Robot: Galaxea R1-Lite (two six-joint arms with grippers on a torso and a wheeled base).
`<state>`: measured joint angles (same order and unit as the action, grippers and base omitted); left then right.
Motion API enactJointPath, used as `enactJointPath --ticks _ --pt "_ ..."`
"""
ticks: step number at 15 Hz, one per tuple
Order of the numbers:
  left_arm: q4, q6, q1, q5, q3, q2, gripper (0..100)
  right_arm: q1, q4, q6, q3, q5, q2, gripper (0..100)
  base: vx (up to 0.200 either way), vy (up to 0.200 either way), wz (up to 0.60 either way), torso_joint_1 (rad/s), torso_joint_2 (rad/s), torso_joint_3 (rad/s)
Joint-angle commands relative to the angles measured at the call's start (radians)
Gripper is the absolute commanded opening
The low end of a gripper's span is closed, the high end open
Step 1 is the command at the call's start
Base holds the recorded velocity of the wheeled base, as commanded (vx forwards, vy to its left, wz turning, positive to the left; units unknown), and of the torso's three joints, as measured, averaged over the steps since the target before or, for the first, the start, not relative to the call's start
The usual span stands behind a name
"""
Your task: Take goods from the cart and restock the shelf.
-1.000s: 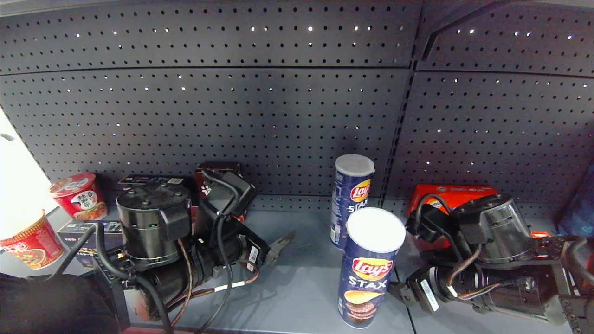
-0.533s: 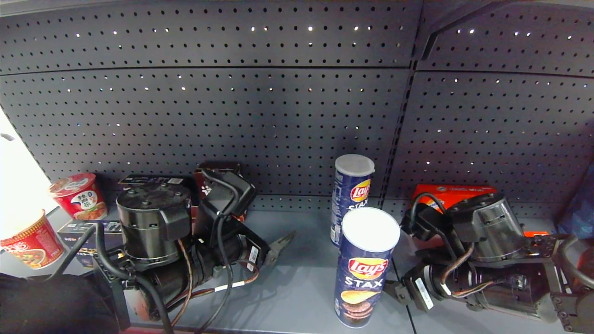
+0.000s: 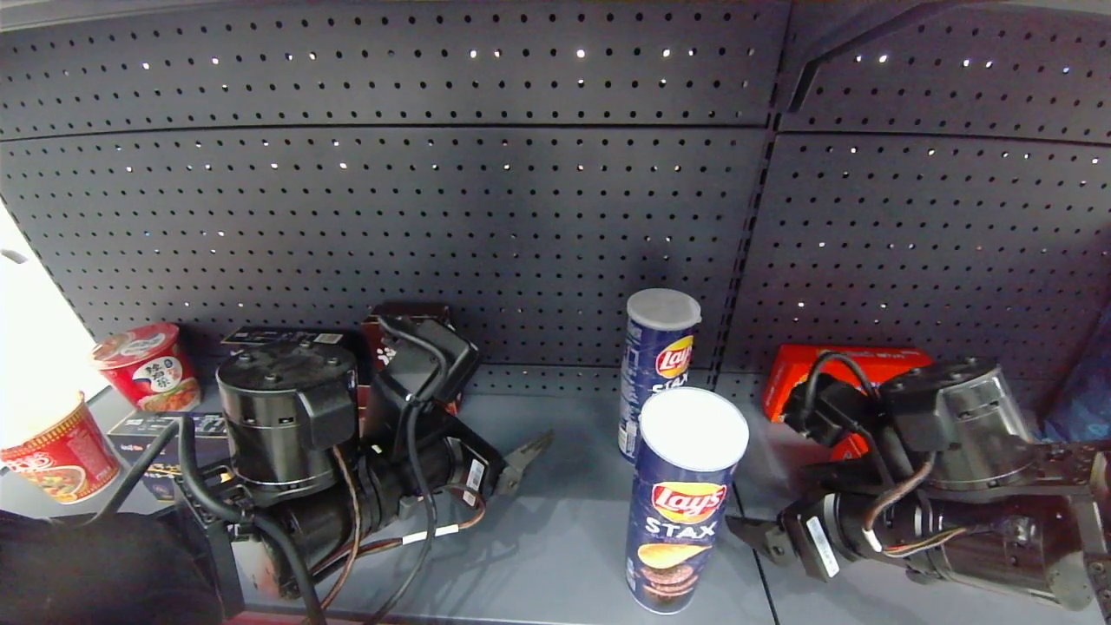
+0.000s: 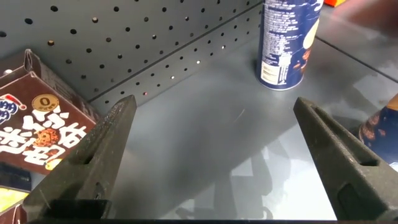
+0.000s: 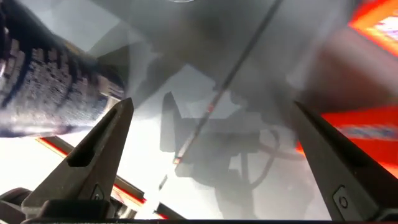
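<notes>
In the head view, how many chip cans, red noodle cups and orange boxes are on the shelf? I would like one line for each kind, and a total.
Chip cans: 2, front and rear
Red noodle cups: 2, rear and front
Orange boxes: 2
Total: 6

A tall dark-blue chip can [image 3: 686,503] with a white lid stands upright near the front edge of the grey shelf [image 3: 555,538], free of any grip. A second chip can of the same kind [image 3: 658,365] stands upright at its twelve o'clock, close to the perforated back panel, with a small gap between the two.
</notes>
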<state>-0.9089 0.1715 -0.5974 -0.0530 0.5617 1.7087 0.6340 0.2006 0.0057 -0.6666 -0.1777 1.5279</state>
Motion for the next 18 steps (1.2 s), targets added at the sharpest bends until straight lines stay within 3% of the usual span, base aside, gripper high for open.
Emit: enactJointPath --ticks 1,6,11,14,15,16,18 --pt "-0.002 0.011 -0.001 -0.001 0.02 -0.001 100 -0.036 0.0 0.0 0.042 0.001 -0.115 100 0.0 0.0 0.0 0.0 0.0 0.0" --pt "-0.021 0.013 -0.007 0.001 0.052 -0.006 100 -0.123 0.0 0.0 0.061 0.001 -0.262 100 0.0 0.0 0.0 0.0 0.0 0.0" --pt "-0.036 0.01 0.018 -0.001 -0.037 -0.161 100 -0.283 -0.003 -0.007 0.194 0.046 -0.512 100 0.0 0.0 0.0 0.0 0.0 0.0" --pt "-0.028 0.01 0.074 -0.001 -0.071 -0.288 100 -0.35 -0.006 -0.02 0.255 0.053 -0.634 100 0.0 0.0 0.0 0.0 0.0 0.0" --pt "-0.021 0.008 0.145 0.001 -0.118 -0.391 100 -0.412 -0.007 -0.035 0.282 0.06 -0.707 100 0.0 0.0 0.0 0.0 0.0 0.0" --pt "-0.016 0.006 0.173 0.001 -0.14 -0.432 100 -0.428 -0.009 -0.035 0.291 0.06 -0.735 100 0.0 0.0 0.0 0.0 0.0 0.0" --pt "0.031 0.0 0.297 0.033 -0.267 -0.626 100 -0.494 -0.01 -0.036 0.323 0.049 -0.838 100 0.0 0.0 0.0 0.0 0.0 0.0"
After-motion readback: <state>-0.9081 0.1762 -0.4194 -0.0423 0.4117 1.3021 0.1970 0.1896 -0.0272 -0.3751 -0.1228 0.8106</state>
